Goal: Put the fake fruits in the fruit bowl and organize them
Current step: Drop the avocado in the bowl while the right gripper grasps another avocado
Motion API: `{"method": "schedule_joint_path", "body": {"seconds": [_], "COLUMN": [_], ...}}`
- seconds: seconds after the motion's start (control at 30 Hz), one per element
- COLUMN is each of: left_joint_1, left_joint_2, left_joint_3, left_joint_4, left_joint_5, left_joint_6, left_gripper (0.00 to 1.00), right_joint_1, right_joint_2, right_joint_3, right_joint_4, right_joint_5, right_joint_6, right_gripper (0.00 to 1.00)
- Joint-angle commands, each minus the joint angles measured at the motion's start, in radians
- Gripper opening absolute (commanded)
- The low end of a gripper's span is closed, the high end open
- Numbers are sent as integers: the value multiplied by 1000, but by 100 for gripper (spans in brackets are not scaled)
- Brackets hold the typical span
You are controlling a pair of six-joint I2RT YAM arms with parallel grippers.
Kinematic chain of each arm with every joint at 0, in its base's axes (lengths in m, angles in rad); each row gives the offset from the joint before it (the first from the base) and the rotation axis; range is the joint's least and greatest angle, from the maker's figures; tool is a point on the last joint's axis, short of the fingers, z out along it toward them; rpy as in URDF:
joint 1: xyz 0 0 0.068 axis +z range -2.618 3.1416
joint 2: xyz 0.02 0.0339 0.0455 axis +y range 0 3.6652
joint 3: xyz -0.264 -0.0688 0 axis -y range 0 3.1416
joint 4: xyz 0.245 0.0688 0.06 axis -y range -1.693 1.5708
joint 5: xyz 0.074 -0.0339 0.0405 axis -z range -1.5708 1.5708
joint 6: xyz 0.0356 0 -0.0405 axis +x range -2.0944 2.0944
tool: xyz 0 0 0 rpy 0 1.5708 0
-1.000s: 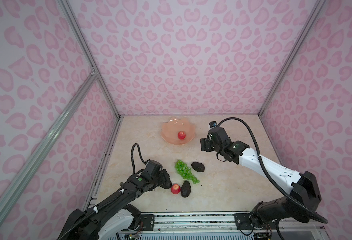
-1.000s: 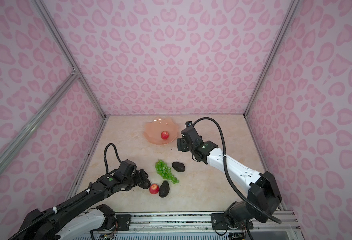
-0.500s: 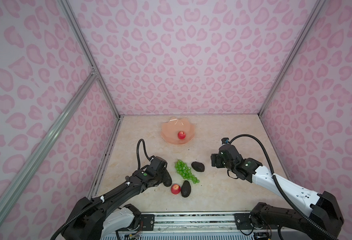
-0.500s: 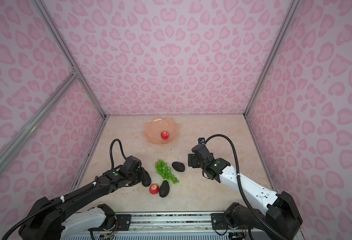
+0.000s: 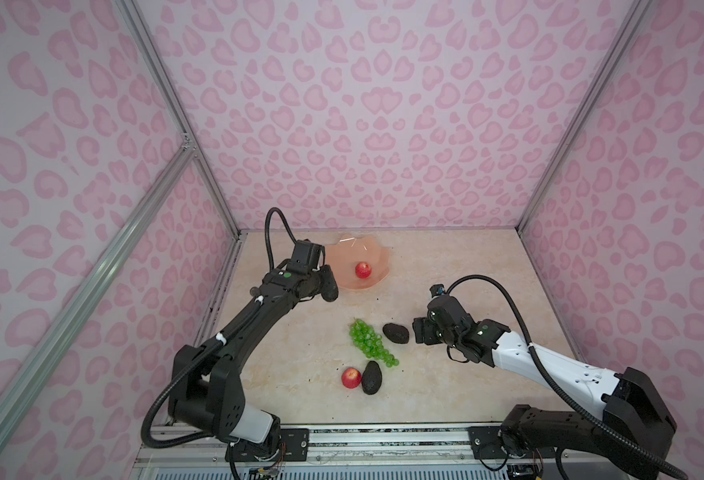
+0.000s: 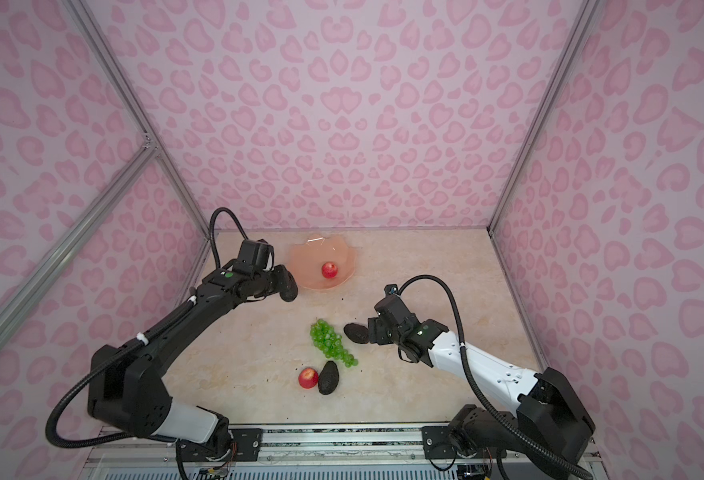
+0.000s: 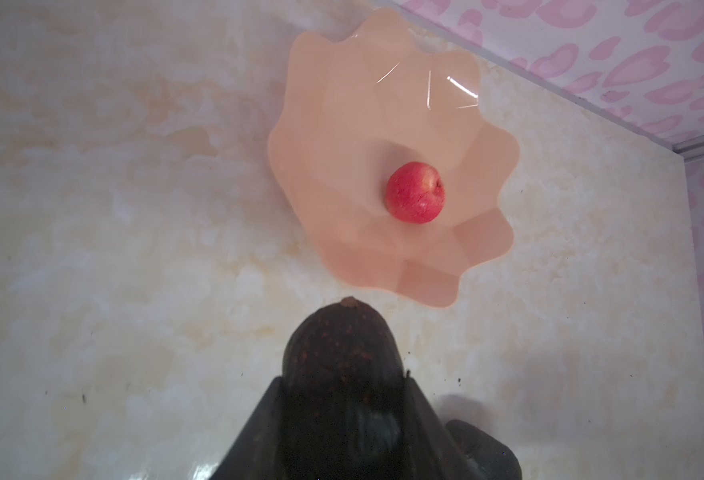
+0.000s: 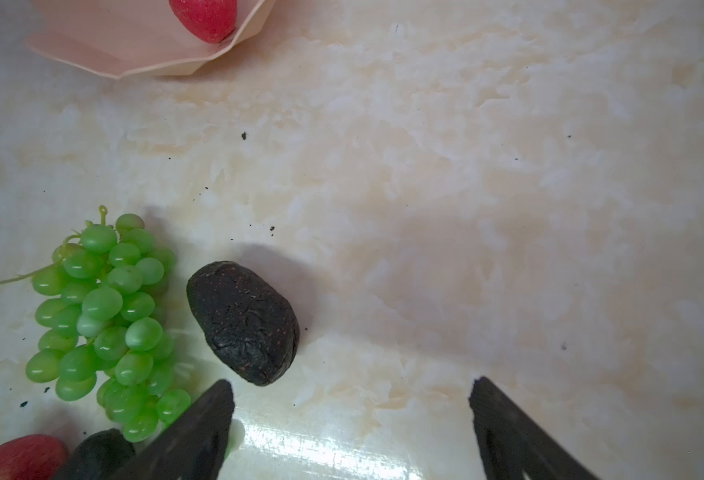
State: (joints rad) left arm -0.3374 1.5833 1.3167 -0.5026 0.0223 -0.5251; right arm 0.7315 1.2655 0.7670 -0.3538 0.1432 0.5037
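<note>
Just off the near-left rim of the fruit bowl [image 5: 377, 251], the left tool [image 5: 322, 286] is clamped on an avocado [image 7: 338, 353], held over the bench [image 5: 446, 266]. One apple [image 5: 363, 270] lies inside the bowl. The right tool [image 8: 350, 395] stands wide and empty, just beside a second avocado [image 5: 396, 333] that lies next to the grapes [image 5: 369, 343]. Nearer the front edge, another apple [image 5: 351, 377] sits just beside a third avocado [image 5: 371, 377]

Table [image 5: 446, 266], bowl [image 5: 367, 245], grapes [image 5: 369, 343], avocados [image 5: 396, 333], apple [image 5: 351, 377], maybe crumbs [image 8: 243, 135]
</note>
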Motion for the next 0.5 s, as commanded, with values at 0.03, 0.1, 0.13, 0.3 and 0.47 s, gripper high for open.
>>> {"method": "schedule_joint_path", "body": {"seconds": [0.03,0.1,0.13,0.3,0.47], "left_joint_1": [36,48,51,56,56], "left_joint_2": [213,323,375,587,717], "left_joint_3": [246,369,430,652,770], "left_joint_4": [-89,-131,-150,-212,-254], "left_joint_5": [32,34,32,16,33], "left_joint_6": [147,167,176,194,178], "left_gripper": [39,39,39,39,43], "right_joint_1": [25,36,41,51,63], "right_joint_2": [47,62,68,96,138], "right_joint_3": [18,26,28,33,46], "right_joint_4": [34,43,48,71,83], "right_joint_5": [-12,-11,-15,-33,-43], "right_joint_6": [-23,-32,-38,-55,-87], "right_gripper": [89,89,89,89,89]}}
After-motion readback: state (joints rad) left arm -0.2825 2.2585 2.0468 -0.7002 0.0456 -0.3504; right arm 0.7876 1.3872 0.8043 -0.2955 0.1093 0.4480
